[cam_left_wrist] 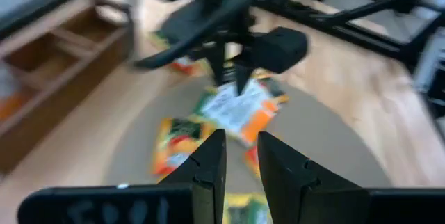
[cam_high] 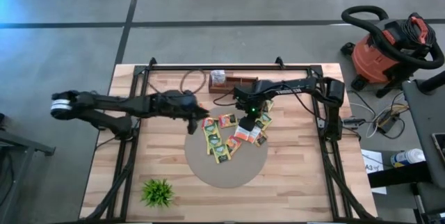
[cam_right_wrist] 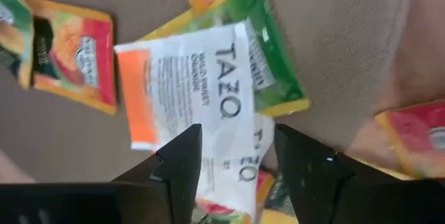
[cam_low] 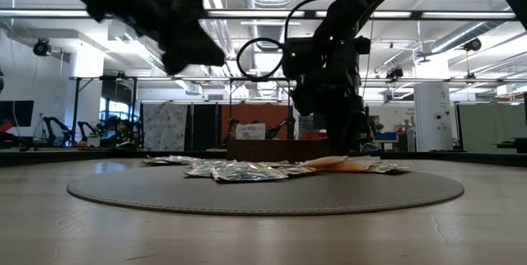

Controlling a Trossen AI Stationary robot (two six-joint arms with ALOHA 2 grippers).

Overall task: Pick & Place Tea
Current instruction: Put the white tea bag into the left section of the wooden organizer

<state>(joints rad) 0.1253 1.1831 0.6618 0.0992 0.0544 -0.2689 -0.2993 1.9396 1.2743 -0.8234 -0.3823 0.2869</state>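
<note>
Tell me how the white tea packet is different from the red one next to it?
The white sachet is mostly white with an orange block and big dark TAZO letters; the red sachet is red-orange with a yellow edge and a dark panel. The white sachet lies right ahead of the right gripper, on top of a green sachet; the red sachet lies off to the side. Both lie flat.

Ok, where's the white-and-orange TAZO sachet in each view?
High: TAZO sachet on round grey mat, under right gripper.
Low: orange edge, right of centre.
Left wrist: mid-picture.
Right wrist: mid-picture.
Shared landmark: the mat.
</note>
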